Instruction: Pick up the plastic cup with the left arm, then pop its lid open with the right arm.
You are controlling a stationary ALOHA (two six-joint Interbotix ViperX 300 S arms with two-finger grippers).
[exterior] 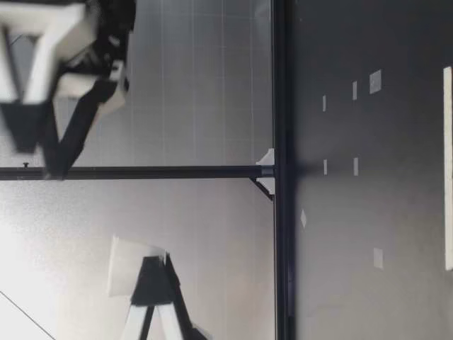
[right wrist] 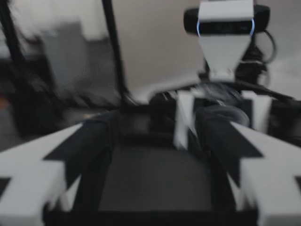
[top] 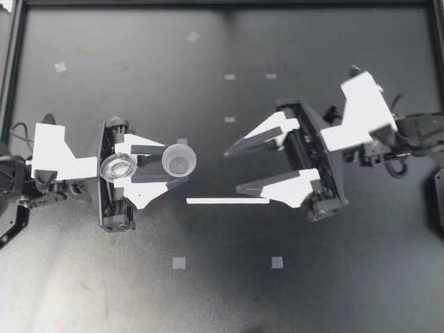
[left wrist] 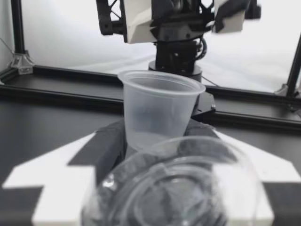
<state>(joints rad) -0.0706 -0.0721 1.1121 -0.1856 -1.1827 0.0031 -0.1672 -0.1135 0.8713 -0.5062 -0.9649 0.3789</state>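
My left gripper (top: 173, 165) is shut on a clear plastic cup (top: 179, 161), which stands upright with its mouth up. In the left wrist view the cup (left wrist: 160, 108) sits between the fingers (left wrist: 106, 148), gripped low on its wall, and a clear dome-shaped piece (left wrist: 174, 188) lies close behind it on the gripper. My right gripper (top: 233, 169) faces the cup from a short way off, wide open with nothing between its fingers. In the low view the cup (exterior: 122, 265) is held well above the table, and my right gripper (exterior: 39, 152) hangs higher still.
A thin white strip (top: 227, 201) lies flat on the dark table (top: 208, 291), just under my right gripper's nearer finger. Small tape squares (top: 179, 262) dot the surface. A black frame (top: 222, 3) borders the table's far edge and sides.
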